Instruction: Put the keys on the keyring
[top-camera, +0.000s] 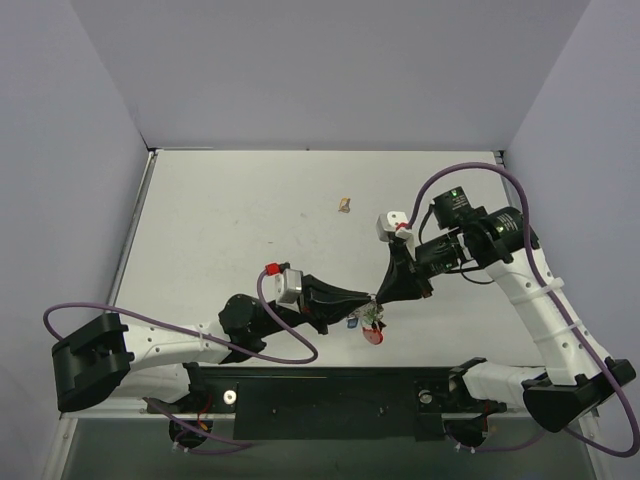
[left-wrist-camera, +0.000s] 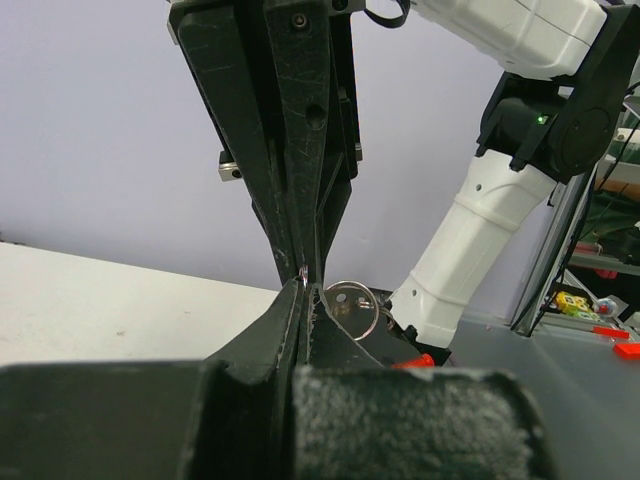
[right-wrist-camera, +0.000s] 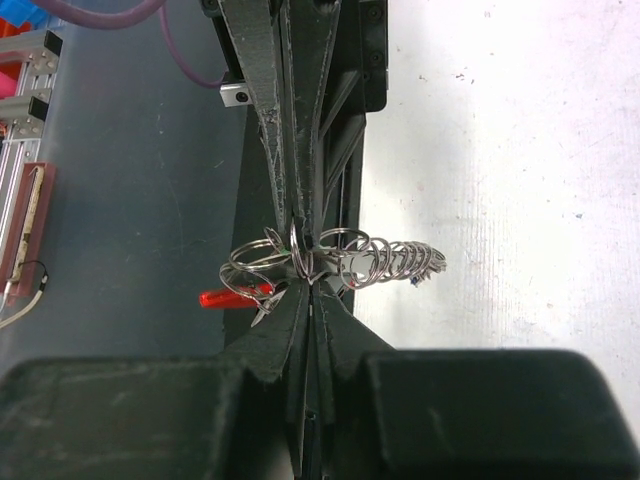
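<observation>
My two grippers meet tip to tip high over the table's near middle. The left gripper (top-camera: 370, 297) comes in from the left, the right gripper (top-camera: 380, 296) from the right. Both are shut on a silver keyring (right-wrist-camera: 297, 248) pinched where their tips meet. From it hangs a bunch of linked rings (right-wrist-camera: 400, 262) with the small keys (top-camera: 370, 317), a red bit (top-camera: 374, 336) and a blue bit (top-camera: 352, 321). In the left wrist view, a ring with a round key head (left-wrist-camera: 352, 303) sits just right of the left gripper (left-wrist-camera: 305, 285). The right gripper (right-wrist-camera: 310, 288) shows a red bit (right-wrist-camera: 225, 297) to its left.
A small tan lump (top-camera: 344, 206) lies on the white table (top-camera: 240, 220) well behind the grippers. A black mounting bar (top-camera: 330, 395) runs along the near edge below the bunch. Pale walls close off the left, back and right sides.
</observation>
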